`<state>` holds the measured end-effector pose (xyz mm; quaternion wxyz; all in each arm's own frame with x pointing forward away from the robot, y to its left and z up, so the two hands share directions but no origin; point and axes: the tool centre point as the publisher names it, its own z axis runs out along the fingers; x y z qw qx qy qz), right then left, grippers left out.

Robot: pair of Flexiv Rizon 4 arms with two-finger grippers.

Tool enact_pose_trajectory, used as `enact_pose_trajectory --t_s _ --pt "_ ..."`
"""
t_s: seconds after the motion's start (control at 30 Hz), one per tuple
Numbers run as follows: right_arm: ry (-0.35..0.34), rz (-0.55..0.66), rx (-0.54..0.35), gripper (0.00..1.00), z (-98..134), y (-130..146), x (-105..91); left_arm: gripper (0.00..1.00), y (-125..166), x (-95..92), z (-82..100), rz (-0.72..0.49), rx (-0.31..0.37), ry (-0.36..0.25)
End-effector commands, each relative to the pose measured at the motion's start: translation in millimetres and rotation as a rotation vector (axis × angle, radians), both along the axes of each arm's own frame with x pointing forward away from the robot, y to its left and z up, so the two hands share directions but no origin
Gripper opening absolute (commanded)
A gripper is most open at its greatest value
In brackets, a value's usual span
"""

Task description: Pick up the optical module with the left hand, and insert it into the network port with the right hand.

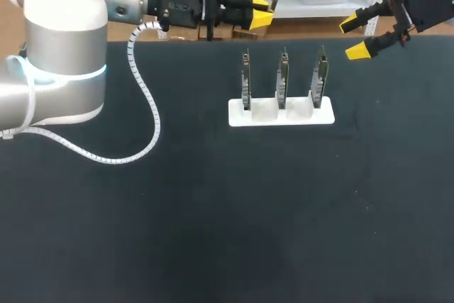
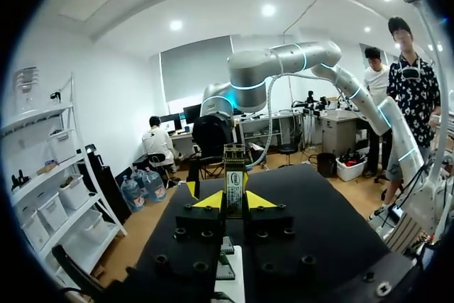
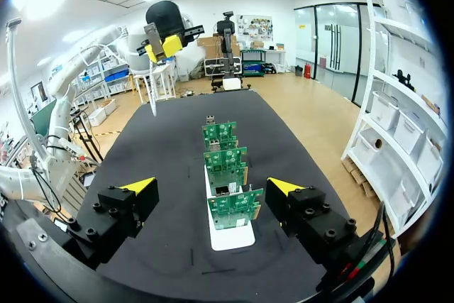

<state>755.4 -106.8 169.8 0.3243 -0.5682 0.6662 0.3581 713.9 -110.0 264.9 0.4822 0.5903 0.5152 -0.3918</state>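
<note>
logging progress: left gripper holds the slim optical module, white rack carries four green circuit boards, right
Three, not four: the head view shows the white rack holding three green circuit boards. The left gripper does hold the slim optical module.

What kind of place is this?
Likely a robotics test bench: a black table, a white holder of three circuit boards, the left gripper shut on an optical module, the right gripper open.
</note>
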Motion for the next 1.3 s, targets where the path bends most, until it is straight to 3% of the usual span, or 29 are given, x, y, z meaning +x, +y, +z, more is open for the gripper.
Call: enact_pose_trajectory --t_s 0.03,0.17,0.4,0.63,0.83,1.0,1.3 --pt "-0.002 -0.002 -0.001 1.0 0 0 -1.2 0.0 -18 16.9 7.8 0.038 -0.024 -0.028" --pt "-0.002 -0.002 -0.001 1.0 0 0 -1.2 0.0 -41 36.5 16.3 0.076 -0.07 -0.047" --pt "-0.002 -0.002 -0.001 1.0 0 0 -1.2 0.0 -59 53.7 15.1 0.078 -0.063 -0.014" --pt "-0.002 -0.002 -0.001 1.0 0 0 -1.2 0.0 -62 53.2 -2.3 0.081 0.006 0.066" --pt "-0.002 -0.002 -0.001 1.0 0 0 -1.2 0.0 -68 48.7 -17.6 0.061 0.043 0.097" --pt "-0.002 -0.002 -0.001 1.0 0 0 -1.2 0.0 -77 40.6 -32.1 0.05 0.032 0.137" --pt "-0.002 -0.002 -0.001 1.0 0 0 -1.2 0.0 -85 46.3 -52.6 0.084 0.007 0.211"
